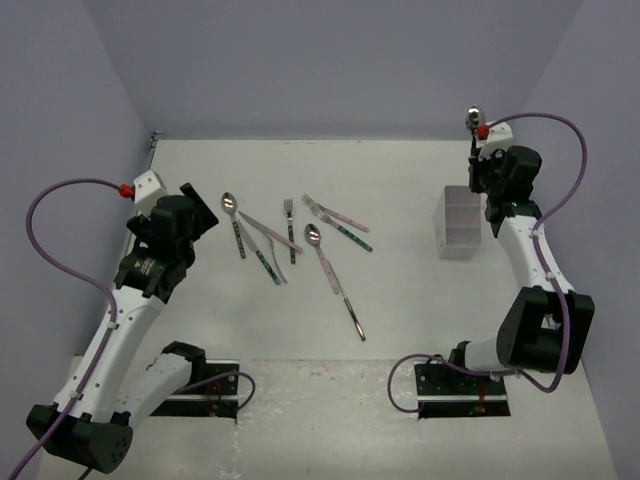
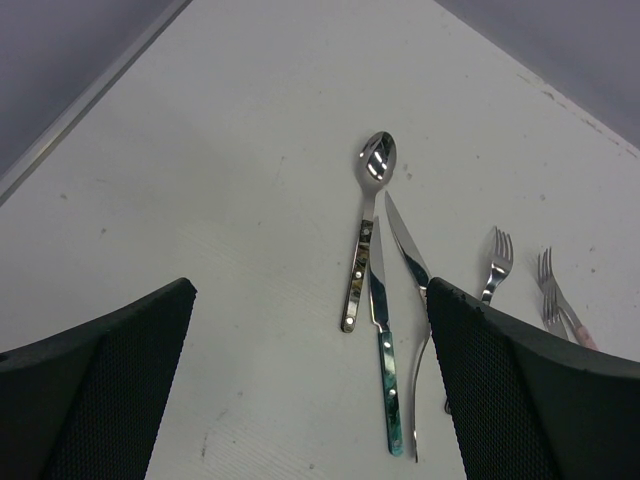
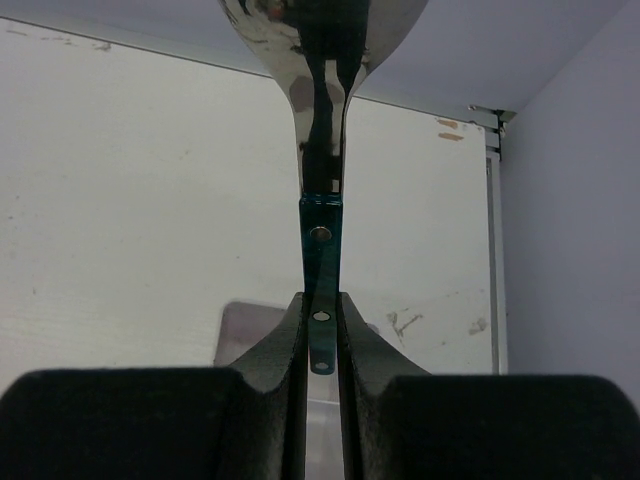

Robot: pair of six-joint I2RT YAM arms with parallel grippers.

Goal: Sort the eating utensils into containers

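My right gripper [image 1: 487,172] [image 3: 321,318] is shut on the teal handle of a spoon [image 3: 322,240]. It holds the spoon upright, with the shiny bowl [image 1: 474,117] on top, just behind the white-grey containers [image 1: 460,225], which show blurred below the fingers [image 3: 250,335]. My left gripper [image 1: 203,214] [image 2: 310,330] is open and empty, hovering left of the loose utensils. On the table lie a dark-handled spoon [image 1: 230,205] [image 2: 377,162], a teal-handled knife [image 1: 266,256] [image 2: 386,345], a second knife [image 2: 408,245], a fork [image 1: 290,228] [image 2: 497,258], a pink-handled spoon [image 1: 318,243] and two forks [image 1: 338,222] [image 2: 553,290].
Lilac walls close the table on the left, back and right. The table's back edge [image 1: 300,139] runs behind the utensils. The arm bases [image 1: 200,385] sit at the near edge.
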